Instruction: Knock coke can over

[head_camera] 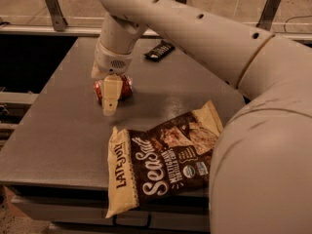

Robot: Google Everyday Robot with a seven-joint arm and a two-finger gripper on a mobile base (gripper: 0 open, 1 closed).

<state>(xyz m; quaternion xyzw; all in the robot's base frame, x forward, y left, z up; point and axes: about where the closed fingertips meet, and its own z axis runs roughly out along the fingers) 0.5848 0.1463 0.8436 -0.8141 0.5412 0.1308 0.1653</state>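
coke can (126,87): mostly hidden behind the gripper (111,101), which is low over the counter's (63,130) far left.
arm (204,33): cut off by the right and bottom edges.
snack bar wrapper (159,50): print too small to read.

Pincer (110,103) at coke can (125,87) on table (58,135)

I get a dim, warm-toned view: the floor (219,1) beyond the table (58,135) is brightest, the left falls black, and the gripper (110,106), low against the coke can (125,86), throws only a faint shadow
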